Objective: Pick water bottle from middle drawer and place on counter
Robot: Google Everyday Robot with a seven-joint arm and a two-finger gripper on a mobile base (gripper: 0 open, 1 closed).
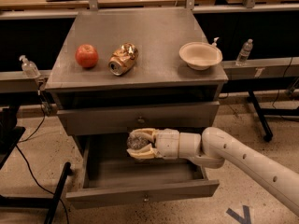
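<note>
The middle drawer (140, 193) stands pulled open below the cabinet. My gripper (135, 143) reaches in from the right, above the drawer's inside, just under the shut upper drawer. Its cream fingers (142, 133) are closed around the small clear crinkled water bottle (137, 142), held lifted off the drawer floor. The counter (154, 36) is the grey metal top above.
On the counter lie a red apple (87, 56), a crushed gold can (122, 59) and a cream bowl (200, 55). A pump dispenser (29, 67) stands at left, a slim bottle (244, 52) at right. A black stand leg (58, 196) is beside the drawer.
</note>
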